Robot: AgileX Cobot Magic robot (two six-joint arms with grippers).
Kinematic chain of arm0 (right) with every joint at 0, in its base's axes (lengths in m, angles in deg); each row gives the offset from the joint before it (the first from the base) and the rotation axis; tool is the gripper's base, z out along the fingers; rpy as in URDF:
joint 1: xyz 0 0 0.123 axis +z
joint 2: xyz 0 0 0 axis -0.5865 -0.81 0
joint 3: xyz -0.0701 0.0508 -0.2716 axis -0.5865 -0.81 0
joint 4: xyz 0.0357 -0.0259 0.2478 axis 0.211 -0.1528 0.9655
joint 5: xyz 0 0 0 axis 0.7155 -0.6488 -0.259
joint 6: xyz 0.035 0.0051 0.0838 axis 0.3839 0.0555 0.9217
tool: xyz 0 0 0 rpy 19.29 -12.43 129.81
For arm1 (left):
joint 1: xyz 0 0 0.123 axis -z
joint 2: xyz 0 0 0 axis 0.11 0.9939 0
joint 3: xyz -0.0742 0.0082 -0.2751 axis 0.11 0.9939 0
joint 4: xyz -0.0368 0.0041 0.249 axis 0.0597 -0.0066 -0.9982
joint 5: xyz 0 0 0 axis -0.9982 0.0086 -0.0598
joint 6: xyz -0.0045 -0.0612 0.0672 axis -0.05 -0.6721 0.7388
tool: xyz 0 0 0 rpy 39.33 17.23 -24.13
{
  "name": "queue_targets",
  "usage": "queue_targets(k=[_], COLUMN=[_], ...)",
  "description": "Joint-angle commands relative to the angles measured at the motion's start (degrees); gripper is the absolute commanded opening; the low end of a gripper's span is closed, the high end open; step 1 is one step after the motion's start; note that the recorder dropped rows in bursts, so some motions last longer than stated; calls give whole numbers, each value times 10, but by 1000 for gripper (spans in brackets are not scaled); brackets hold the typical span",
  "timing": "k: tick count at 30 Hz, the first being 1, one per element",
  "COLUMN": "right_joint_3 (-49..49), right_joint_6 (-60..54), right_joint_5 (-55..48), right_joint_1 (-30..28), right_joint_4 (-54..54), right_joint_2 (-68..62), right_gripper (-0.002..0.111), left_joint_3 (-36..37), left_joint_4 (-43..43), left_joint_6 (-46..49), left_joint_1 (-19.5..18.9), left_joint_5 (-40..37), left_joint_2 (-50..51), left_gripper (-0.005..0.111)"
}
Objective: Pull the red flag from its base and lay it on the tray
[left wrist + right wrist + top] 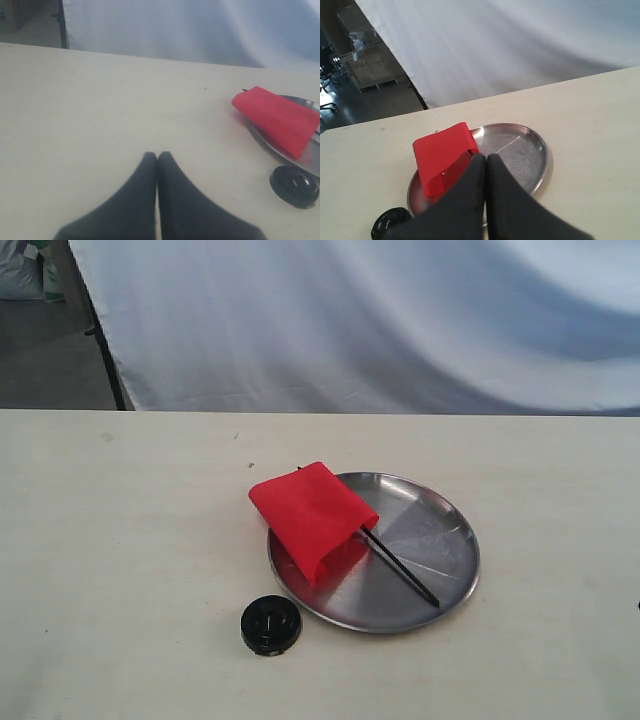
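Observation:
The red flag (312, 514) lies across the left part of the silver tray (440, 530), its black stick (400, 567) running toward the tray's front right. The black round base (270, 625) stands alone on the table just in front of the tray's left rim. Neither gripper shows in the exterior view. My left gripper (157, 156) is shut and holds nothing, over bare table to the left of the flag (277, 120), the tray (310, 104) and the base (294, 185). My right gripper (486, 158) is shut and holds nothing, short of the tray (530, 145) and the flag (440, 152); the base (387, 224) shows too.
A pale wooden table (120, 540) carries everything. A white cloth backdrop (380, 320) hangs behind its far edge, with a dark stand leg (105, 350) at the back left. Boxes (370, 65) stand on the floor beyond.

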Motion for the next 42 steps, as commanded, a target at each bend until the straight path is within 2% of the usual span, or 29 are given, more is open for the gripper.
queue_targets(k=[1,3,4,7,10,12,24,31,37,40,42], right_joint_3=[-4,-4,-4,-4,-4,-4,-4,-4,-4,-4,-4], right_joint_6=[80,168,253,477,641,706,684,682,683,683,693], right_joint_5=[-69,-113,-123,-125,-125,-125,-264,-311,-372,-371,-375], right_joint_1=[-1,-1,-1,-1,-1,-1,-1,-1,-4,-23,-74], right_joint_4=[-186,-333,-437,-648,-810,-859,-866,-882,-898,-898,-898], right_joint_2=[4,4,4,4,4,4,8,125,125,125,125], right_gripper=[0,0,0,0,0,0,0,0,0,0,0], left_joint_3=[2,2,2,2,2,2,2,2,2,2,2], left_joint_4=[6,6,6,6,6,6,6,6,4,4,4], left_joint_6=[-2,-2,-2,-2,-2,-2,-2,-2,-2,-2,-2], left_joint_1=[-1,-1,-1,-1,-1,-1,-1,-1,-1,-1,-1], left_joint_5=[0,0,0,0,0,0,0,0,0,0,0], left_joint_2=[-1,-1,-1,-1,-1,-1,-1,-1,-1,-1,-1], left_gripper=[0,0,0,0,0,0,0,0,0,0,0])
